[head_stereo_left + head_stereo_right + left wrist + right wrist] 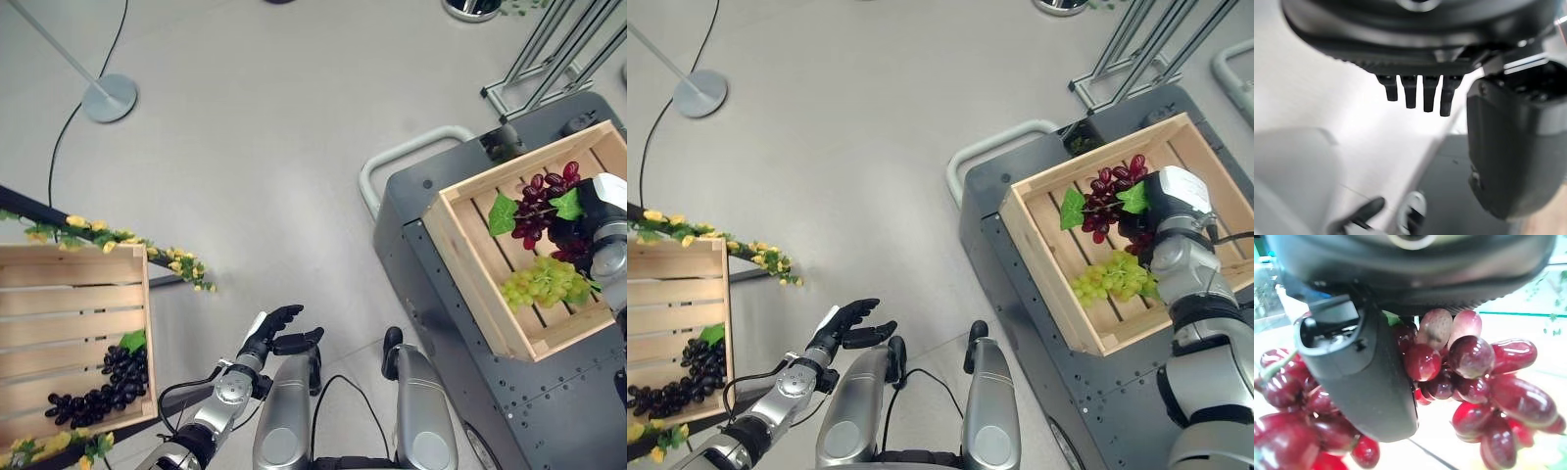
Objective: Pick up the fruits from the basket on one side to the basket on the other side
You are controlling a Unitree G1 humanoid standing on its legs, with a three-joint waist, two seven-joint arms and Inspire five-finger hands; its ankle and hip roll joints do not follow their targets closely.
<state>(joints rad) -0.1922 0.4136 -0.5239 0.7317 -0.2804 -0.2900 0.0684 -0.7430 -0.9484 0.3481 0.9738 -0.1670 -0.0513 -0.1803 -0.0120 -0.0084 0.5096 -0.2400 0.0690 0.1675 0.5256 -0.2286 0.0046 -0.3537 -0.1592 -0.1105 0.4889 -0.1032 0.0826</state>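
- Left hand (277,331), lower centre of the head views, hovers over the grey floor (265,147); fingers (1424,95) straight and relaxed, holding nothing.
- Left wooden crate (69,294), lower left, holds one black grape bunch (103,387); yellow flower garland (127,245) runs along its rim.
- Right wooden crate (460,255), right of frame, sits on a dark grey cart (411,206). Inside: green grape bunch (544,282) and red grape bunch (537,208).
- Right hand (1171,211) is on the red bunch at that crate. Wrist view: thumb (1359,377) pressed against the berries; fingers hidden, so whether the grip is closed I cannot tell.
- Step, by my reading: lifting red grapes. Next: lift clear of the rim, carry across to the left crate.
- Top edge: stand base (108,98), metal rack legs (549,59).
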